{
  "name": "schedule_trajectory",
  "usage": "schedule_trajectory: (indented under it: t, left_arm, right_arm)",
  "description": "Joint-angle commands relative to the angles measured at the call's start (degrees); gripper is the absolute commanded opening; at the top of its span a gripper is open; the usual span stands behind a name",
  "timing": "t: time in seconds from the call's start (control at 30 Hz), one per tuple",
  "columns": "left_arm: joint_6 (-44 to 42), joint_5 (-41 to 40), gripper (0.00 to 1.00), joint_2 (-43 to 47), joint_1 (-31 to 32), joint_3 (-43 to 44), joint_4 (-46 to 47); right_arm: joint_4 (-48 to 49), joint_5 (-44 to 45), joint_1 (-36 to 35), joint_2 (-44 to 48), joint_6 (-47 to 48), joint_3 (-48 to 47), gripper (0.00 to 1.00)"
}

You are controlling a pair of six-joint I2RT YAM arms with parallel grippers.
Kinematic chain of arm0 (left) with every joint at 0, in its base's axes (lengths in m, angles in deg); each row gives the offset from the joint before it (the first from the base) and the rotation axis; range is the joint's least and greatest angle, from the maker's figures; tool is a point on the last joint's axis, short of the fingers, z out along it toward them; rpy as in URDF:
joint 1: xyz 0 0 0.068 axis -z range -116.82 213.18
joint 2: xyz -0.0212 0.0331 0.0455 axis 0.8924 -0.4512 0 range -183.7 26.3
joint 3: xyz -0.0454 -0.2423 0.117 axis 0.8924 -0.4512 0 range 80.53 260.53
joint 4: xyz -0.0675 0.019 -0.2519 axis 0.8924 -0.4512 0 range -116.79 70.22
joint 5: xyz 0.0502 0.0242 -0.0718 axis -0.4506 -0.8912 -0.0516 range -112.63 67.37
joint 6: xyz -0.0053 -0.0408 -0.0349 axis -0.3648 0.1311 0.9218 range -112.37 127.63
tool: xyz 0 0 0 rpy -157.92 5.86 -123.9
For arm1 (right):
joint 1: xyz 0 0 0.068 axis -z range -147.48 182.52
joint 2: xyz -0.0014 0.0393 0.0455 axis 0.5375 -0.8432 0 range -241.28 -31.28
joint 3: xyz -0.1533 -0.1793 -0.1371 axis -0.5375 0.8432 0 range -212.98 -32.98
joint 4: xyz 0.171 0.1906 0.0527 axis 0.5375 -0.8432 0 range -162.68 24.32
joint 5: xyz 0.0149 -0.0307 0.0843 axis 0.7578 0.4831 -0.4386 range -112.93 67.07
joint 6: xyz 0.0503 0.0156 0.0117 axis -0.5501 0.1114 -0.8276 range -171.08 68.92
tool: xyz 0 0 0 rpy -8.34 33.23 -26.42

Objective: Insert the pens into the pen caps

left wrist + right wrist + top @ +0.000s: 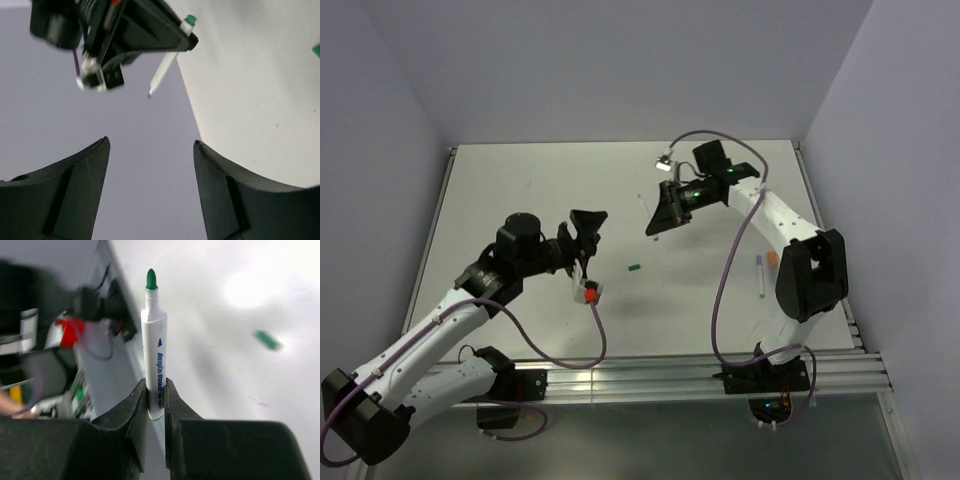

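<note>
Right claw (156, 390) first: it's pinched tight on the white marker pen (154, 350), both fingers pressed against the lower barrel. The pen stands straight out past the fingertips, its uncapped green tip (151, 279) at the far end. There's blue print down the barrel, but I can't read it.

From my left wrist camera, the left claw (150, 142) is spread wide with nothing between the fingers and nothing touching them. Across the gap I see the right claw up in the air with that same pen (165, 70) poking out both sides, the green back end up by the table side.

From above, the two claws face each other over the middle of the table, left claw (588, 222) and right claw (658, 215) near but apart.

The dark green cap (633, 267) lies flat on the table, just below the space between the claws, clear of both. The right wrist view catches it too, blurred, as a green sliver (267, 340) on the white surface.

A second pen (761, 276) with a blue end lies further right, beside the right arm. A small orange piece (772, 259) sits just beside it, too small to make out.

The table (540, 200) is plain white, boxed in by pale lilac-grey walls. An aluminium rail (650, 375) runs along the near edge, and purple cables (720, 290) loop off both arms.
</note>
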Motion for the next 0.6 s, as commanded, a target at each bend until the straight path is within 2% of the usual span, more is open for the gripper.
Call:
schedule_trajectory:
  t: [0.0, 0.03, 0.07, 0.1, 0.13, 0.17, 0.2, 0.23, 0.27, 0.33, 0.43, 0.57]
  left_arm:
    - [18.43, -0.78, 0.73, -4.94, 0.33, 14.95, -21.85]
    - [26.72, -1.4, 0.73, -11.84, 0.59, 18.47, -25.38]
    - [31.67, -1.67, 0.72, -16.17, 0.94, 27.12, -30.12]
    - [36.42, -0.02, 0.69, -20.91, 1.21, 32.16, -38.43]
    - [45.26, 1.05, 0.63, -30.88, 1.12, 37.26, -43.73]
    - [47.78, 3.58, 0.6, -36.03, 0.95, 47.84, -49.18]
    - [50.59, 9.43, 0.56, -40.95, 0.16, 52.56, -59.59]
    - [52.53, 11.93, 0.52, -48.92, -0.19, 56.35, -62.31]
    - [54.9, 13.17, 0.52, -51.87, -0.19, 60.91, -63.55]
    - [62.28, 15.2, 0.52, -55.92, -0.19, 61.57, -60.52]
    - [68.45, 10.31, 0.51, -56.12, 0.68, 57.45, -50.61]
    - [72.67, 5.38, 0.51, -56.73, 2.09, 52.79, -43.53]
  right_arm:
    - [1.13, 3.9, 6.99, 4.82, 1.03, 1.11, 0.0]
    - [1.13, 4.26, 9.88, 5.7, 1.03, 1.63, 0.0]
    - [1.21, 4.0, 11.3, 6.31, 1.03, 1.99, 0.0]
    - [1.13, 3.91, 12.53, 6.93, 2.6, 2.42, 0.0]
    - [1.13, 4.43, 13.59, 8.41, 2.7, 3.39, 0.0]
    - [1.13, 5.83, 15.52, 9.13, 2.79, 3.83, 0.0]
    - [0.95, 6.36, 16.4, 9.83, 3.4, 4.36, 0.0]
    - [0.86, 6.72, 17.28, 11.23, 3.76, 5.23, 0.0]
    - [0.78, 7.16, 19.03, 11.94, 3.93, 5.76, 0.0]
    - [0.51, 7.16, 21.06, 13.6, 4.64, 6.64, 0.0]
    - [-0.98, 8.65, 24.67, 15.37, 6.48, 7.44, 0.0]
    - [-3.26, 10.06, 26.34, 16.52, 9.46, 7.61, 0.0]
